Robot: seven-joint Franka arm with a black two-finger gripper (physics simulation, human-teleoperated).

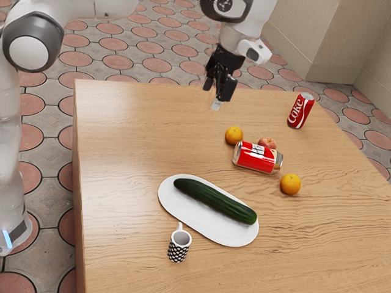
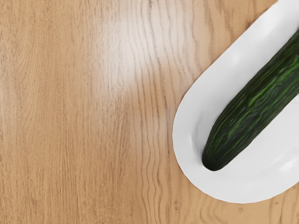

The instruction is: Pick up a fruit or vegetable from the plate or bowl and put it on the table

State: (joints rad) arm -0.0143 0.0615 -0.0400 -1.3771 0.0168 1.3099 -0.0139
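Cucumber: long, whole, dark green, nearly black in places, with lighter green streaks running lengthwise. Skin slightly ridged, some shine, blunt rounded ends. In the wrist view one end is smooth and very dark, the green brighter farther along the body.

Location: on the white oval plate, lying lengthwise. One end sits inside the rim at the plate end nearer the tabletop's edge on the exterior view's left; the other reaches the rim at the opposite end. Plate is well in from that edge.

Gripper: black, raised, apart from the cucumber, seen against the tabletop's far edge in the exterior view. Can't tell whether it is wide or narrow.

Checkered black-and-white mug: upright, just beside the plate. Red Coke can: upright, near the tabletop's far corner on the exterior view's right. Between that corner and the plate: red container on its side, reddish fruit right by it, one orange near its one end, another orange near the other. All on the wooden tabletop.
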